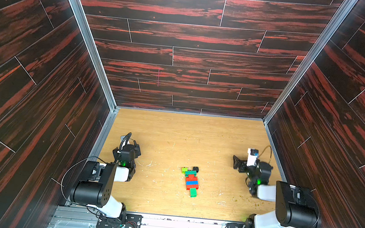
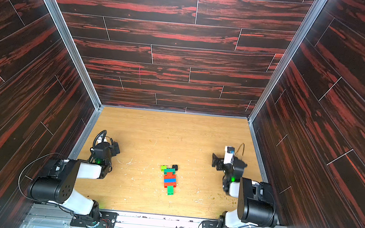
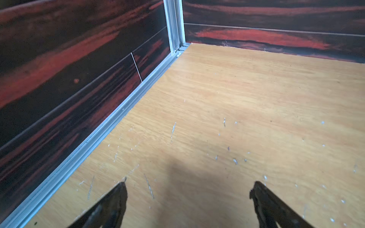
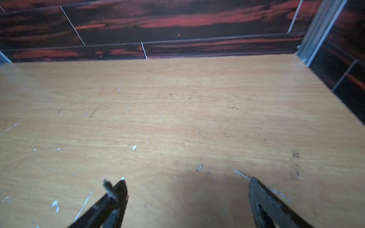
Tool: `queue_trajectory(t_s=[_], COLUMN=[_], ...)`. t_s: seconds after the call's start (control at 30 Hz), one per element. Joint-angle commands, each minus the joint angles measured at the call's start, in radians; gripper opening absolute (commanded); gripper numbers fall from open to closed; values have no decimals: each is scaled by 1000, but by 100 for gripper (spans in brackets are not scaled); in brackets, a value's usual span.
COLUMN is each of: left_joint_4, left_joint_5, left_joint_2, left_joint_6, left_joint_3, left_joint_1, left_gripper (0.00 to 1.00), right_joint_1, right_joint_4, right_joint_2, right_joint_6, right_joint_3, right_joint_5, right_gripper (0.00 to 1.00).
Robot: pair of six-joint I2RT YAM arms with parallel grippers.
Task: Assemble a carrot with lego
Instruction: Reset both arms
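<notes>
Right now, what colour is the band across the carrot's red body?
The band is blue, clearest in a top view.

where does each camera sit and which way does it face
Top views: high above the robot, looking down and forward; both show the carrot between the left arm and right arm.
Left wrist: on its arm, facing a wall corner; left gripper open.
Right wrist: on its arm, facing the far wall; right gripper open.

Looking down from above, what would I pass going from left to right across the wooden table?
In a top view: the left gripper, open and empty → the lego carrot, lying flat with its green tip nearest the camera → the right gripper, open and empty.
</notes>
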Motion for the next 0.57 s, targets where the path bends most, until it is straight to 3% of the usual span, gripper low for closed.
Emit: queue_trajectory(t_s=[0.0,0.03,0.1,0.33,0.53], left_joint_4=[67,50,25,20,17], left_joint_5=[4,5,9,10,9], left_joint_2=[-9,-8,-7,-7,-6], left_joint_6=[1,1,5,4,4], left_joint_3=[10,18,32,35,36], left_joint_1=[4,5,5,5,5], left_gripper=[99,99,99,99,99], right_joint_1=[3,2,5,25,32], right_joint_4=[313,240,290,194,113], right_joint_2=[65,38,61,50,48], right_joint_6=[15,-2,15,50,51], right_joint_3=[-34,-23,-25,17,57], right_joint_5=[-17,-12,0,190,221], right_gripper=[96,96,96,98,98])
